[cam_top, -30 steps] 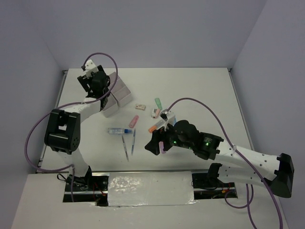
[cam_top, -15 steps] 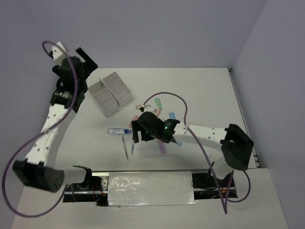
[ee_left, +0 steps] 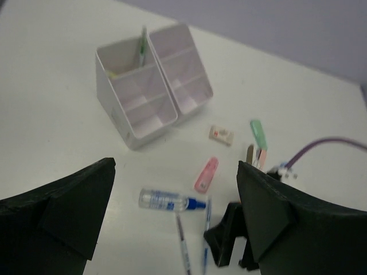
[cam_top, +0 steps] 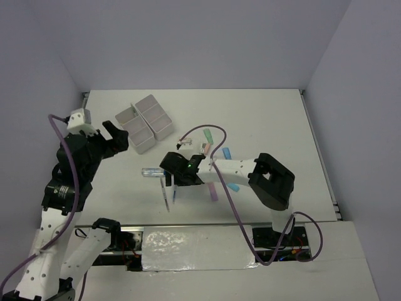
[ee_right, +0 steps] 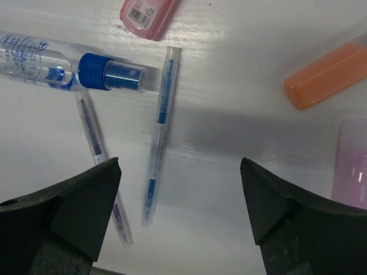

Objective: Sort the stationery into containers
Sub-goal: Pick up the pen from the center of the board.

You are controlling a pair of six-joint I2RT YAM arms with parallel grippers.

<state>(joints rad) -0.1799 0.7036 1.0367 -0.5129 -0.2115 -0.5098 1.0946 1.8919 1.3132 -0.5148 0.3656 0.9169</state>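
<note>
Left gripper (cam_top: 114,133): raised above the left part of the frame in the top view, jaws spread wide, nothing between them. In the left wrist view its two dark fingers (ee_left: 63,212) fill the lower corners.

Right gripper (ee_right: 180,166): low over the table (cam_top: 269,119) at frame centre in the top view, jaws apart and empty. One thin pen (ee_right: 159,137) lies on the table directly in the gap between the two fingers (ee_right: 298,217). No contact with it is visible.

Containers (ee_left: 149,86): a block of white bins in the upper left of the left wrist view, sitting at an angle to the frame edges. A thin green item (ee_left: 141,48) stands in the far left compartment. The other visible compartments look bare, though the image is soft.

Stationery, all loose on the table:
- Clear blue-capped tube (ee_right: 69,66) at upper left of the right wrist view, cap pointing right and ending just beside the top end of the pen in the gap.
- Second pen (ee_right: 100,149) to the left of the first, running from below the tube toward the bottom of the frame.
- Pink highlighter (ee_right: 148,11) at the top edge, just above the first pen's upper tip.
- Orange highlighter (ee_right: 330,71) at upper right, and a purple highlighter (ee_right: 351,163) cut off by the right edge.
- Green highlighter (cam_top: 207,135) and small eraser (cam_top: 185,141) above the right gripper in the top view, to the right of the bins.
- Blue stationery (cam_top: 228,152) just above and below the arm.
</note>
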